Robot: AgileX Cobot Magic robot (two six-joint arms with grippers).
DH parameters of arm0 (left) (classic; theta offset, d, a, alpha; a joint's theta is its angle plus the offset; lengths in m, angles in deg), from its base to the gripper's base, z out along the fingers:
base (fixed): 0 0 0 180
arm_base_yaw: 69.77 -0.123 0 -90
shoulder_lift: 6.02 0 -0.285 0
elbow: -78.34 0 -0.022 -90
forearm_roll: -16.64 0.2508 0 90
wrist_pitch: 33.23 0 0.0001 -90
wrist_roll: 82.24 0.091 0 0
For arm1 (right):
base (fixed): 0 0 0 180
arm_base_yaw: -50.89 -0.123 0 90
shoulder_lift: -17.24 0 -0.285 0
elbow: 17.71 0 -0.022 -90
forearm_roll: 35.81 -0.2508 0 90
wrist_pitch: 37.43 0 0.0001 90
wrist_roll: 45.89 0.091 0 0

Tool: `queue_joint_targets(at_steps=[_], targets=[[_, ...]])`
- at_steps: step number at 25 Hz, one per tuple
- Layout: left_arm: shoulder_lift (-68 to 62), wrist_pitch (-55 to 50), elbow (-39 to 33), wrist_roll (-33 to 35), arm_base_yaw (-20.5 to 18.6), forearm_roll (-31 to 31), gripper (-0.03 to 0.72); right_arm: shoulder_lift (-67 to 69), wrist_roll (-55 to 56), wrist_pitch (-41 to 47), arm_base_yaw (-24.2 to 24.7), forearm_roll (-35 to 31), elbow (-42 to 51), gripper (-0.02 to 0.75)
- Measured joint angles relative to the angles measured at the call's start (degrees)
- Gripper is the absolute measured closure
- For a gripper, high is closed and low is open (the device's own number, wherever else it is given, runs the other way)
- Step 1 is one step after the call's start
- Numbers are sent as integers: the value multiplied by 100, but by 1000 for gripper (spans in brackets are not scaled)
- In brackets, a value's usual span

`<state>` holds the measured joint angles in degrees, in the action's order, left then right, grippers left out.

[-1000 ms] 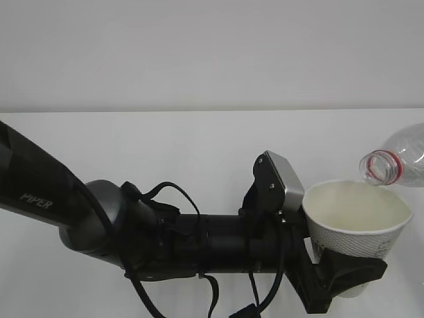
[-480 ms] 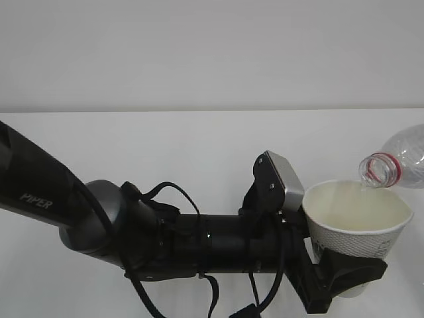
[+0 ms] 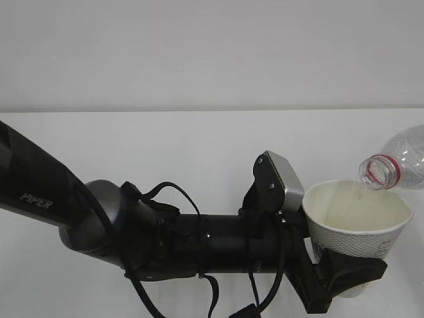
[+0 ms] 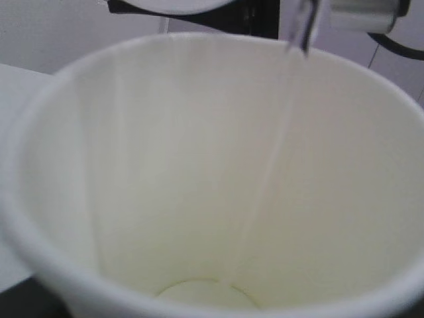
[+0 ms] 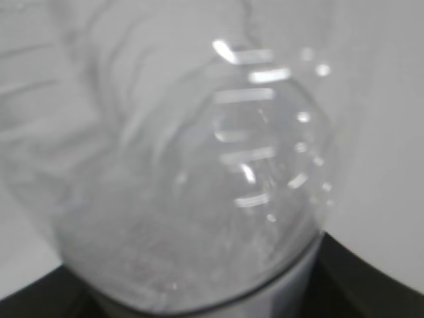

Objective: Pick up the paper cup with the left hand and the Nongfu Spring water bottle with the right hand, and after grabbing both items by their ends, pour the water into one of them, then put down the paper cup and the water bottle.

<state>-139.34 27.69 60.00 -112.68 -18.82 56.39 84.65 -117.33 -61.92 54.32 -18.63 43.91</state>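
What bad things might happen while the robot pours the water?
1. The water bottle has its mouth right over the far edge of the paper cup, not the middle. A small wobble might send the thin stream outside.
2. The left fingers hold the soft cup low down. As it fills and gets heavier, it may tip or squash.

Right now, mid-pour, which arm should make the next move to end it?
Right. Its water bottle is tipped over the paper cup, a thin stream of water falling; tilting back stops it. The left gripper just holds the cup.
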Motion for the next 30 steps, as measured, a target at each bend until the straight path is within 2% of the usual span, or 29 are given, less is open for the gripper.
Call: queue_joint_targets(at_steps=[30], targets=[[0,-9,0,0,0,0,139,0,-159,-9,0,-142,0,289]])
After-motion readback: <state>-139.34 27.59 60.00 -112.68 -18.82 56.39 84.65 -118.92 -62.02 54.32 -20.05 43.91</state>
